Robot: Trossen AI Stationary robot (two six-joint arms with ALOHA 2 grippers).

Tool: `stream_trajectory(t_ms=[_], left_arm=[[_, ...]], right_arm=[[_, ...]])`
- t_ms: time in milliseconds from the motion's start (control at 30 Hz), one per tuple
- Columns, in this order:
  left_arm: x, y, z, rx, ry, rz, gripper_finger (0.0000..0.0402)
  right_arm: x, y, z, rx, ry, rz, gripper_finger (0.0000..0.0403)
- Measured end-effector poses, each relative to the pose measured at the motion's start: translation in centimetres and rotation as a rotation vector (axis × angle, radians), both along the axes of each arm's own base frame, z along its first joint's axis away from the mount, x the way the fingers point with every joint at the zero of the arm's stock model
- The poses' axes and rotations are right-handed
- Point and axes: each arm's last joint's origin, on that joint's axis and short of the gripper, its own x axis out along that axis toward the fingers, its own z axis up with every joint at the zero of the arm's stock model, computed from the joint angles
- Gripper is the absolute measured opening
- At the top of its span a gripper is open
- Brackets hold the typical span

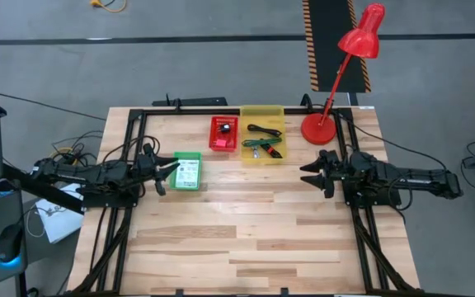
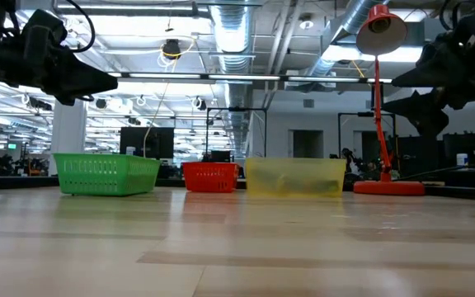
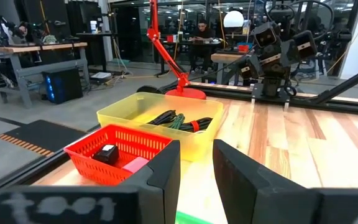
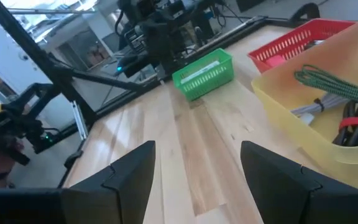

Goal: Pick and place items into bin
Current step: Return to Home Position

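Observation:
Three small bins stand in a row at the table's far side: a green bin (image 1: 186, 155), a red bin (image 1: 223, 120) and a yellow bin (image 1: 261, 110). A white packet (image 1: 188, 174) lies in the green bin. The red bin holds a small black block (image 3: 106, 153) and a pink piece (image 3: 135, 165). A black cable (image 3: 166, 117) and a green cord (image 4: 334, 84) lie in the yellow bin. My left gripper (image 1: 168, 172) hovers open just left of the green bin. My right gripper (image 1: 307, 174) hovers open to the right of the yellow bin. Neither holds anything.
A red desk lamp stands on its round base (image 1: 320, 129) at the far right, its arm leaning up and to the right. A dark metal frame (image 1: 188, 110) borders the table's far and side edges. Bare wood (image 1: 246, 231) stretches from the bins to the near edge.

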Motion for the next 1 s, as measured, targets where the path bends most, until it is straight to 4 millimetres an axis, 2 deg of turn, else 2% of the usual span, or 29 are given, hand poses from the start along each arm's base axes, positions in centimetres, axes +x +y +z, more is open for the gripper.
stream_trajectory(t_ms=[167,400,533,1000], left_arm=[[0.00,0.00,-0.01,-0.007,-0.003,0.000,0.0082],[0.00,0.00,-0.02,-0.001,0.000,0.000,0.0082],[0.00,0.00,-0.02,0.003,0.001,0.000,0.0082],[0.00,0.01,-0.01,0.027,0.010,0.000,0.0082]], right_arm=[[0.00,0.00,0.00,-0.034,0.001,0.005,0.0232],[0.00,0.00,-0.01,-0.323,0.006,0.054,0.0232],[0.00,-0.02,-0.01,-0.414,0.009,0.063,0.0232],[0.00,-0.01,-0.01,-0.431,0.009,0.069,0.0232]])
